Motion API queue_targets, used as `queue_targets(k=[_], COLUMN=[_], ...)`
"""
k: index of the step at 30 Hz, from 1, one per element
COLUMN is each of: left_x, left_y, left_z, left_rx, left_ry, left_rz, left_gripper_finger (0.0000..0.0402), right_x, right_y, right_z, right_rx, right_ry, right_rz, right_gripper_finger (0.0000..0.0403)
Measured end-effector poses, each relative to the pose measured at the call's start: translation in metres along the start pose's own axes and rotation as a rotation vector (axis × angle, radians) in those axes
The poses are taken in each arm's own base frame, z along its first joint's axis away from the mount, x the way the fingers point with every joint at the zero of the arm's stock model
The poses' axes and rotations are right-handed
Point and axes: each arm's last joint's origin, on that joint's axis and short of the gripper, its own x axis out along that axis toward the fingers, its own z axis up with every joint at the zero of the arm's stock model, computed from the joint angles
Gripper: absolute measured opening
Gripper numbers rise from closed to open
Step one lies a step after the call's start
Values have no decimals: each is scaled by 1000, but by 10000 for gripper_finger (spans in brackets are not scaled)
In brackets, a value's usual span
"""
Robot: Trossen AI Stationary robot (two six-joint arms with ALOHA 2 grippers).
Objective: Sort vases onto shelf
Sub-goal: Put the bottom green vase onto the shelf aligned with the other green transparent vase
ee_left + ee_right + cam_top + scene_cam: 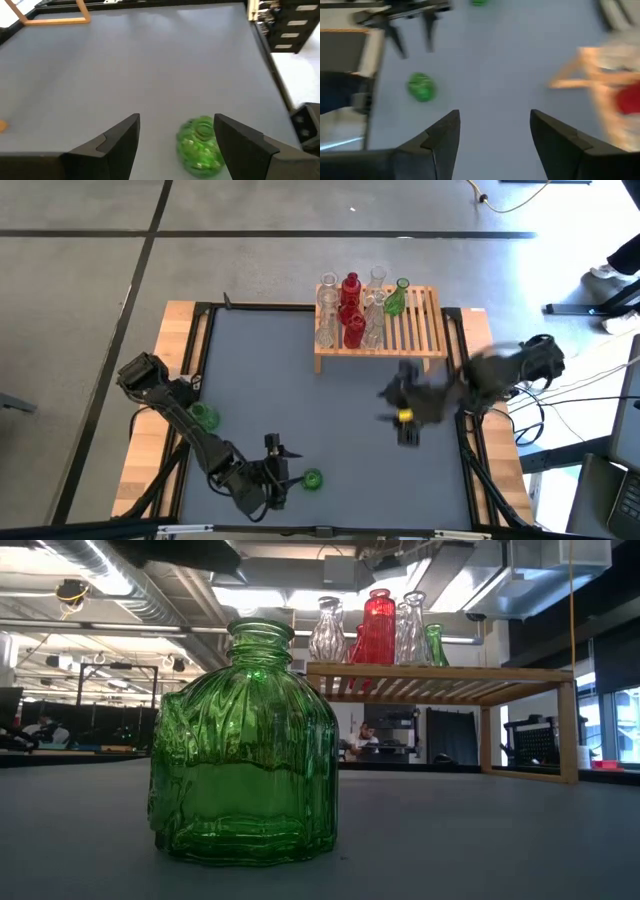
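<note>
The shelf (pixel 395 330) stands at the table's far edge and carries several vases (pixel 352 310), clear, red and one green; they also show in the low view on the shelf (pixel 440 675). Two green vases stand upright on the mat: one near the near edge (pixel 312 479), and one to the left (pixel 204 417), beside the left arm. My left gripper (pixel 283 465) is open just left of the near one, and that vase (pixel 201 146) sits ahead of its fingers, close to one of them. My right gripper (pixel 392 405) hovers open below the shelf, holding nothing (pixel 492 112).
The near green vase (pixel 245 750) fills the low view's foreground. Pale wooden table edges (pixel 180 330) frame the dark mat. The right wrist view shows the near green vase (pixel 421 86) and the left arm's gripper (pixel 410 20). Open mat lies between the arms.
</note>
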Motion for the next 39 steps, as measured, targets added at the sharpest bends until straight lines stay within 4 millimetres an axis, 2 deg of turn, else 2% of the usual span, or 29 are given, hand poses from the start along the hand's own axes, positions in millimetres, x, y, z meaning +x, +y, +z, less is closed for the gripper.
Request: queue_targets(k=[6, 12, 17, 22, 29, 35, 39], left_x=[-7, -10, -9, -13, 3, 17, 21], left_y=[-14, -27, -30, -33, -40, -45, -46], left_z=[-11, -23, -23, -25, -46, -65, -71], left_rx=[-39, -82, -168, -182, -133, -106, -89], left_ry=[5, 15, 42, 38, 71, 103, 121], left_rz=[-35, -77, -130, -134, -102, -83, -75], left_gripper_finger=[248, 248, 248, 248, 248, 248, 248], right_x=[36, 74, 107, 134, 172, 210, 226], right_y=[52, 84, 98, 115, 134, 135, 132], right_z=[-27, -58, -81, -90, -106, -116, -118], right_rx=[-61, -76, -53, -15, -66, -59, -49], right_ry=[-90, -183, -183, -154, -119, -91, -67], right_rz=[144, 249, 312, 430, 408, 339, 352], right_gripper_finger=[225, 225, 225, 225, 225, 225, 225])
